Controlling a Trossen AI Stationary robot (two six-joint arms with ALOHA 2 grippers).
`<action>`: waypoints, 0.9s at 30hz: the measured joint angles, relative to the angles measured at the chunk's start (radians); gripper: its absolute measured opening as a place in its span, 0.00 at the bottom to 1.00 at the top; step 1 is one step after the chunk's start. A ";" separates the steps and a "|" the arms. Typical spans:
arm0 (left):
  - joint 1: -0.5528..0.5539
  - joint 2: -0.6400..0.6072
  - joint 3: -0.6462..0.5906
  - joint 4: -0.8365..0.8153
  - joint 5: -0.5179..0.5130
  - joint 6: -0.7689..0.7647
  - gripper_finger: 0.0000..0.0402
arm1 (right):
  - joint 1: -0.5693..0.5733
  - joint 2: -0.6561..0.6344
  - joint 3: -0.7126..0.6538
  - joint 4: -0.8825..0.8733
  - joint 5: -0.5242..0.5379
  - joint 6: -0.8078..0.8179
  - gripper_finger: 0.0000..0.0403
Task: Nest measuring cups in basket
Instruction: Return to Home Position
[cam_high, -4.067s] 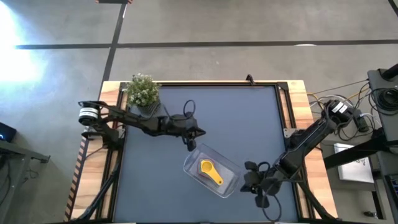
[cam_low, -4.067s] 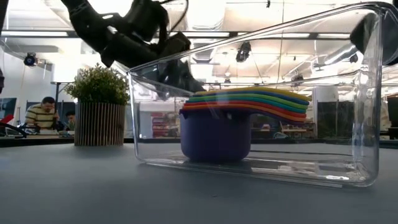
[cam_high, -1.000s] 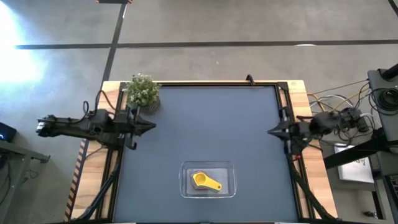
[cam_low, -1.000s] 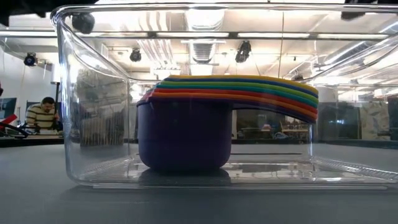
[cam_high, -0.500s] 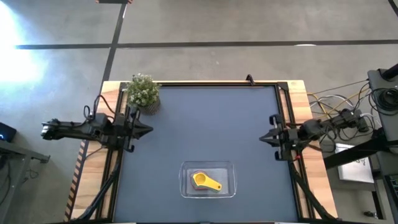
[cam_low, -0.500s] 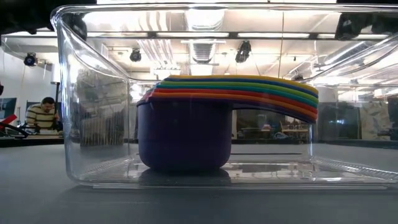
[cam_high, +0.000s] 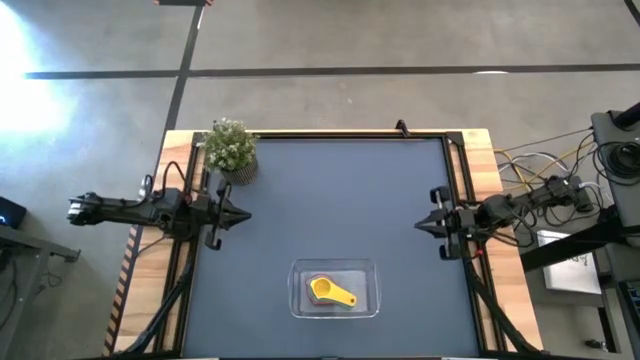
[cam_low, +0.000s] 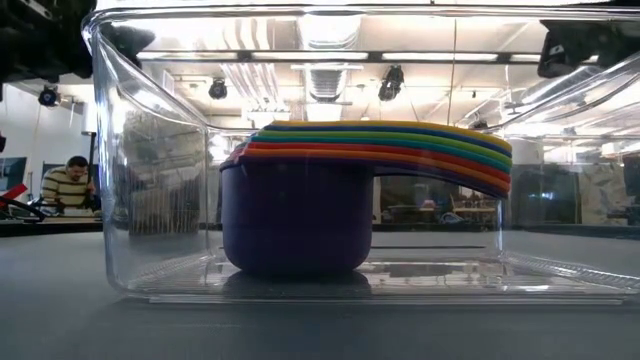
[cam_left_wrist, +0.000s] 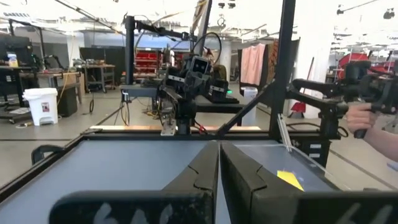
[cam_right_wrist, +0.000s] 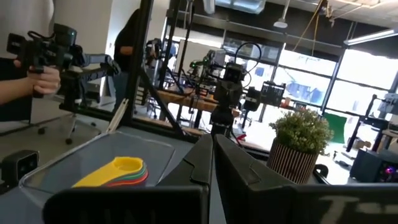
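Nested measuring cups (cam_low: 300, 215), purple outermost, yellow topmost, sit inside clear basket (cam_low: 150, 230)

The measuring cups (cam_high: 330, 292) sit stacked in the basket (cam_high: 366, 285), midway along the desk's (cam_high: 330, 200) front edge; the plant (cam_high: 230, 147) stands at the back left corner.

Dark, slender arms (cam_high: 140, 210) carried thin black cables (cam_high: 152, 180); the left gripper (cam_high: 245, 213) and right gripper (cam_high: 418, 226) had matte black wedge-shaped fingers (cam_left_wrist: 202, 171).
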 joint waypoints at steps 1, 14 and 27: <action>0.000 -0.008 -0.001 -0.015 0.001 0.000 0.00 | 0.000 -0.009 -0.005 -0.001 0.001 -0.003 0.02; 0.000 -0.183 -0.011 -0.193 0.016 0.052 0.00 | -0.005 -0.131 -0.048 -0.090 0.009 0.006 0.02; 0.000 -0.187 -0.084 -0.180 0.030 0.020 0.00 | -0.009 -0.131 -0.058 -0.142 0.009 0.054 0.02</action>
